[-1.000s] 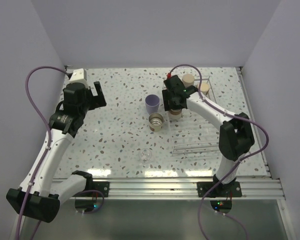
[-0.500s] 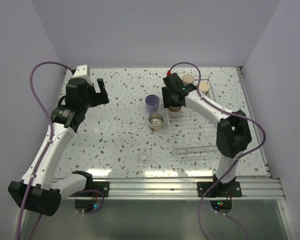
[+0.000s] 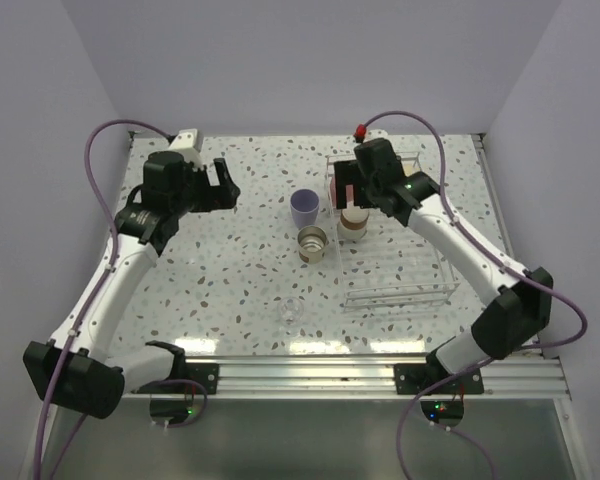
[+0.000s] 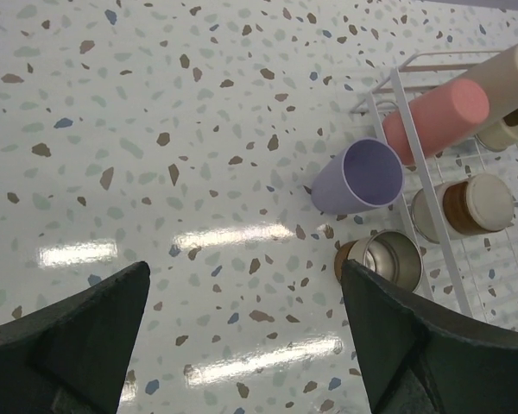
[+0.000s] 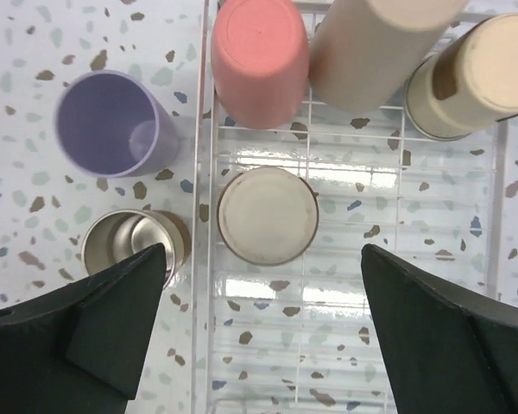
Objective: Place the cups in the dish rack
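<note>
Since a second ago my right gripper [image 5: 262, 247] has let go of a short beige cup and risen above it, jaws now spread wide and holding nothing. My left gripper [image 4: 243, 267] has swung in over the speckled table [image 4: 155, 129], jaws spread and empty too. Under my right jaws lies the dish rack [image 5: 209, 285], its left wall running just inside my left finger. In it, beyond the jaws, the taller tan cup [image 5: 371, 43] and the pink cup [image 5: 259, 56] stand bottom up, side by side. Outside that wall, beyond my left finger, the lavender cup [image 5: 112, 134] stands mouth up. The released beige cup [image 5: 268, 216] sits bottom up between my fingers, another beige cup [image 5: 475, 73] is beyond my right finger, and a steel-lined beige cup [image 5: 129, 246] is at my left fingertip, outside the rack.
</note>
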### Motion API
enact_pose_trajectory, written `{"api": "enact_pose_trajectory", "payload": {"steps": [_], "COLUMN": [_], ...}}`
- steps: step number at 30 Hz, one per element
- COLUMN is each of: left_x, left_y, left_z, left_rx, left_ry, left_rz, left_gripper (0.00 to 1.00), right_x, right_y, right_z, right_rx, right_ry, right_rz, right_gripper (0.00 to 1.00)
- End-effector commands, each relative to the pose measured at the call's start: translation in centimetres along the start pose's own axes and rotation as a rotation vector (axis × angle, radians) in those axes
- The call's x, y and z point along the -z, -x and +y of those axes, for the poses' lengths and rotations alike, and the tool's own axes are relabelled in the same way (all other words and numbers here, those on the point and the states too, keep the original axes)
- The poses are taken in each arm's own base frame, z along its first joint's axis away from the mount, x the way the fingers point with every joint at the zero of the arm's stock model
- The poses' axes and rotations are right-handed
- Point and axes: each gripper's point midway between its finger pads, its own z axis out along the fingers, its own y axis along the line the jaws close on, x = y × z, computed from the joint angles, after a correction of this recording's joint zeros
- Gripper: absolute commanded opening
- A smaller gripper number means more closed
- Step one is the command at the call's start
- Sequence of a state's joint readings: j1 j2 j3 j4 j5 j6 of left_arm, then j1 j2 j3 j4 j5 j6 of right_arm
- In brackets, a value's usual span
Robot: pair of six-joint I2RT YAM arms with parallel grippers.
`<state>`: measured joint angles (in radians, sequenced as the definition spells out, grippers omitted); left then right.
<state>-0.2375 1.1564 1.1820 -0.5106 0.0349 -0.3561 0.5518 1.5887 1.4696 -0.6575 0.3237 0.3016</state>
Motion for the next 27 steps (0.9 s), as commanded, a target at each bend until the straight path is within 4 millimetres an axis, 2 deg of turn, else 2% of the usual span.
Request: {"api": "enact_pose_trajectory", "payload": {"steps": [1, 2, 3, 5, 6, 9, 12, 13, 20, 26, 27], "left_x": [-1.6, -2.1, -3.1, -4.0, -5.0, -6.5, -7.5, -7.6, -10.7, -12.8, -13.1], "left_y": [-0.7, -1.3, -2.3, -3.7, -4.7, -6.4, -7.9, -8.5, -12.5, -14.6, -14.4], "left_z": [-2.8, -3.4, -3.8, -5.7, -6.2, -7.8, -9.6, -10.4, -12.1, -13.0, -13.3], "left_rx": [-0.012, -0.023, -0.032, -0.057, -0.059, -0.044, -0.06, -0.075, -0.106, -0.118, -0.12], "left_ry": [-0.118, -0.139, -0.144, -0.18, -0.185, -0.197, -0.223, -0.236, -0.22, -0.211, -0.212], "left_rz": [0.015, 0.035, 0.07, 0.113, 0.143, 0.19, 0.221, 0.234, 0.34, 0.383, 0.38], "left_gripper": [0.94, 0.94, 0.93, 0.92, 0.92, 0.91, 0.89, 0.88, 0.81, 0.8, 0.78], "right_x": [5.7, 8.0, 9.1, 11.4, 13.2, 16.2, 18.1, 18.4, 20.7, 21.7, 21.7], "right_y": [2.4, 3.0, 3.2, 3.1, 3.4, 2.7, 1.8, 1.5, -0.1, -1.1, -1.2], "right_z": [-0.9, -1.2, -1.4, -1.2, -1.4, -1.8, -2.3, -2.6, -5.1, -6.2, -6.4], "right_rx": [-0.033, -0.052, -0.065, -0.073, -0.095, -0.123, -0.137, -0.141, -0.14, -0.142, -0.141], "right_ry": [0.047, 0.072, 0.088, 0.148, 0.175, 0.226, 0.246, 0.243, 0.18, 0.156, 0.149], "right_rz": [-0.096, -0.136, -0.152, -0.169, -0.203, -0.219, -0.216, -0.215, -0.215, -0.216, -0.215], "right_gripper": [0.98, 0.98, 0.98, 0.98, 0.98, 0.98, 0.98, 0.98, 0.98, 0.98, 0.98]}}
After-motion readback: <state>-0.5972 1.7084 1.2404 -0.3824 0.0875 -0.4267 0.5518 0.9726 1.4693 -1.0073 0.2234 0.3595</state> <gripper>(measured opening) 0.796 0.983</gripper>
